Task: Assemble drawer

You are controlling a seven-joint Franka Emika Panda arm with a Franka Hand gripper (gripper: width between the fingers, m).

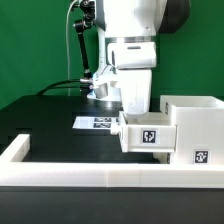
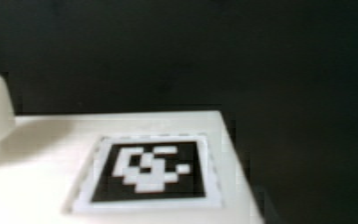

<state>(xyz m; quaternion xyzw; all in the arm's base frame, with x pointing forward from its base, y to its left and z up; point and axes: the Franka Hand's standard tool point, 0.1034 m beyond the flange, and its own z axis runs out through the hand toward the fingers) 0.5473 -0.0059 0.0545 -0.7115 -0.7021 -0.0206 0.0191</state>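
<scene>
Housing (image 1: pixel 195 128) of the drawer, a large white box, stands on the black table (image 1: pixel 50 115) at the exterior view's right, close to the low white rim (image 1: pixel 90 172) that runs along the near edge. One small tray (image 1: pixel 145 133) sits partway in the housing's open side, its front face sticking out toward the exterior view's left and showing a black-and-white square tag (image 1: pixel 150 137). A second tag (image 1: pixel 199 156) shows low on the housing's near wall.

The robot arm (image 1: pixel 135 45) comes down from above, right behind and over the projecting tray. The gripper (image 1: pixel 128 108) hangs at the tray's upper back edge; the tray and the arm's own body hide its fingertips in the exterior view, so it cannot be told how wide the claw is parted, or whether it touches or holds the tray.

The wrist view looks down at close range on a flat white surface (image 2: pixel 51 150) bearing one blurred square tag (image 2: pixel 151 170), with black table beyond its far edge. No finger can be made out there for certain.

Farther back on the table, toward the exterior view's left of the tray, lies the marker board (image 1: pixel 97 123), flat and apart from the drawer parts.
</scene>
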